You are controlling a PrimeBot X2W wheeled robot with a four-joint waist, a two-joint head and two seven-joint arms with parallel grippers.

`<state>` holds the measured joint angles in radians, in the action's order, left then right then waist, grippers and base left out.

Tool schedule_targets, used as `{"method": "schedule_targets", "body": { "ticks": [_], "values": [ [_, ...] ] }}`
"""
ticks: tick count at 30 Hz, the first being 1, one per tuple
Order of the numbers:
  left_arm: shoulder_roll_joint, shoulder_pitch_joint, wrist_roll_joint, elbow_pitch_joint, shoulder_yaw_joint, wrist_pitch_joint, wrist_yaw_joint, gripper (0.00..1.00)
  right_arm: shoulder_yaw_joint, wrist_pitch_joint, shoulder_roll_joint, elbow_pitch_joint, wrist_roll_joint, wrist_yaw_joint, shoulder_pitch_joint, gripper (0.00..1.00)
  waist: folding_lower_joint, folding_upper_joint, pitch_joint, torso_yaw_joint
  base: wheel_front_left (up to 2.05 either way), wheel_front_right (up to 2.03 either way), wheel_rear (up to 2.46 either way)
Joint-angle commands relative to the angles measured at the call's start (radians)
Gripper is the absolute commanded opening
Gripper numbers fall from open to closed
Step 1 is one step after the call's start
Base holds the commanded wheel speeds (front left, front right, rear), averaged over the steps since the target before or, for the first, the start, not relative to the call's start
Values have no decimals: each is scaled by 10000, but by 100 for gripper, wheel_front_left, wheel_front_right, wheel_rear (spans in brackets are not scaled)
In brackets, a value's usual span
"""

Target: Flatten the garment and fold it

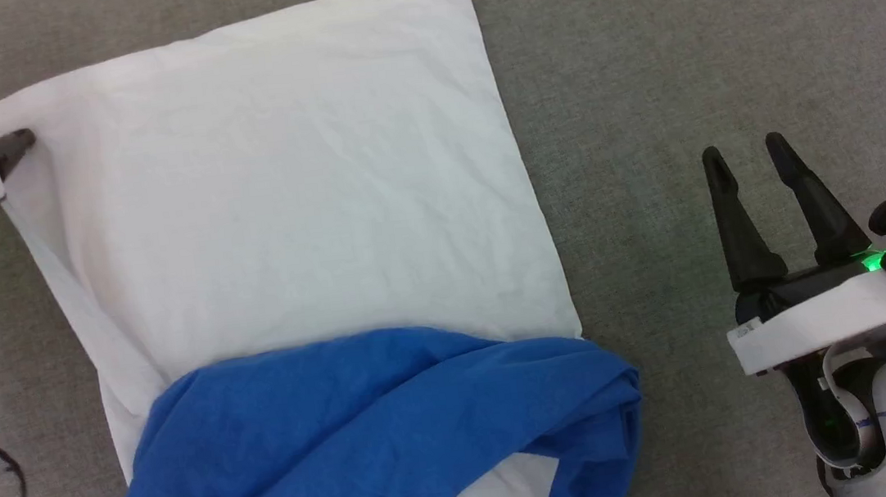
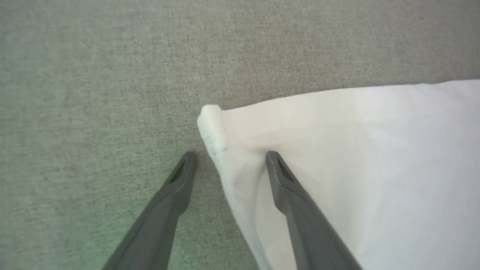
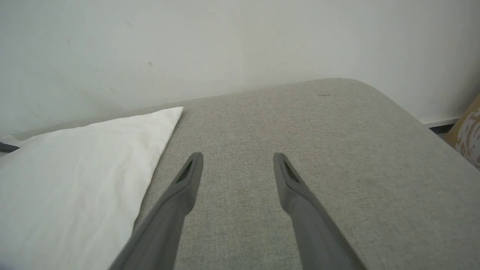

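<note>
Garment [image 1: 283,216] lies on grey cushion [image 1: 675,26]: white panel flat, blue part bunched at the near edge. Left gripper [image 2: 231,156] is at the far-left white corner. The head view gives one dark fingertip there. The wrist view gives jaws apart, one finger over cloth, one over cushion. Right gripper [image 1: 746,152] is spread wide, gripping nothing, well right of the cloth. Its wrist view adds a pale wall [image 3: 225,37].
</note>
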<state>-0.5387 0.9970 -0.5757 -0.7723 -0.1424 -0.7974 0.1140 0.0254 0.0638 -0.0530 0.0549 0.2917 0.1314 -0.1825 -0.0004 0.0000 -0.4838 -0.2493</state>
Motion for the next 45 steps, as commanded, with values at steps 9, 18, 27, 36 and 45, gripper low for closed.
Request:
{"method": "schedule_targets", "body": {
  "ticks": [9,18,27,36,45],
  "values": [
    [605,-808,-52,-110,-577,-256,34,0,41,-202,27,-252,-6,-7,-603,100,4,0,-34,77,0,0,0],
    [927,-277,602,310,-720,2327,-319,0,466,-1981,-771,-2583,1342,-7,-3533,100,4,0,274,887,0,0,0],
    [1862,833,906,679,-1268,4123,-103,0,1382,-3979,-1412,-6494,2562,-7,-7517,100,4,0,-289,2201,0,0,0],
    [2612,1683,812,687,-1789,4812,65,0,2059,-5330,-1571,-9585,2666,-7,-9848,100,4,0,-980,3142,0,0,0],
    [2676,1886,443,291,-2166,4773,142,0,2868,-8020,-1372,-11759,2756,-7,-10304,0,4,0,-988,3244,0,0,0]
  ]
}}
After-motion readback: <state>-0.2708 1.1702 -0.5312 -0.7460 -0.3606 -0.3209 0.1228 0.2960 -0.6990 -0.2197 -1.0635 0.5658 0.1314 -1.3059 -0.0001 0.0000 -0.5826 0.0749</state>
